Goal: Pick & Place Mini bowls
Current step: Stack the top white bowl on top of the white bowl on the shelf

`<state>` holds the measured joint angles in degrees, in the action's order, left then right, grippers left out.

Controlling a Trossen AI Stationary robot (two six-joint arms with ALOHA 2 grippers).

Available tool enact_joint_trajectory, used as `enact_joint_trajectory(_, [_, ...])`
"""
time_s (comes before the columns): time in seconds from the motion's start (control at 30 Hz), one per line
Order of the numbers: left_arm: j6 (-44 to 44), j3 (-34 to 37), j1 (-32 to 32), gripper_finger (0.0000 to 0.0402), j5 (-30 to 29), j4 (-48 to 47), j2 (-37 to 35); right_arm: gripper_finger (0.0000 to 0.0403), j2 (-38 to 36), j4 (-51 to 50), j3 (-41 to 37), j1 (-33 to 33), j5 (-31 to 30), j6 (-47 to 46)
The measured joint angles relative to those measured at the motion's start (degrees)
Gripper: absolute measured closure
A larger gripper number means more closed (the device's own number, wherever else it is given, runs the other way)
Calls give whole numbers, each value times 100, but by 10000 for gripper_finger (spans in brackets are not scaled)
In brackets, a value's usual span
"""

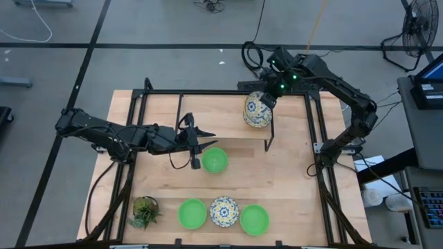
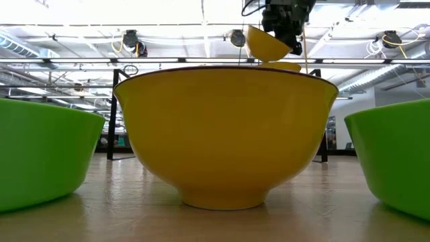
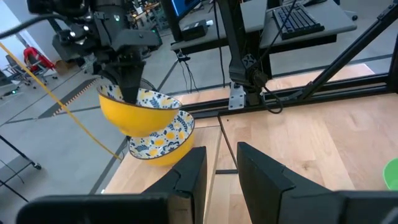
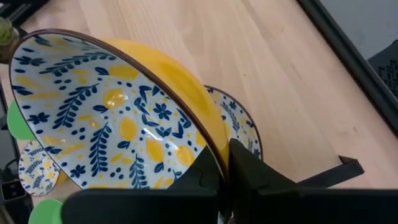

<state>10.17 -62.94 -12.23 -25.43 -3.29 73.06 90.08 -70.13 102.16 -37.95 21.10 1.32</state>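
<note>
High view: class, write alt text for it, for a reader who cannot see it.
The right gripper holds a floral bowl above a second floral bowl at the table's far edge. The left gripper hovers beside a green bowl; three more bowls and a potted plant line the near edge.

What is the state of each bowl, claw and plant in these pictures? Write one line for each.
Held floral bowl: lifted, tilted, rim pinched.
Floral bowl beneath it: resting on the raised shelf.
Right claw: shut on the held bowl.
Left claw: empty, beside a green bowl.
Front-row floral bowl: upright.
Potted plant: upright.
</note>
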Motion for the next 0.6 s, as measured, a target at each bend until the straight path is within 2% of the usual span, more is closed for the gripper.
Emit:
enact_joint_trajectory(0.3, [0, 0, 0, 311, 2, 1, 0, 403, 0, 0, -232, 0, -10, 51])
enact_joint_trajectory(0.47, [0, 0, 0, 311, 2, 0, 0, 403, 0, -60, -363, 0, -301, 139])
enact_joint_trajectory(0.6, [0, 0, 0, 311, 2, 0, 0, 403, 0, -108, -452, -2, -307, 216])
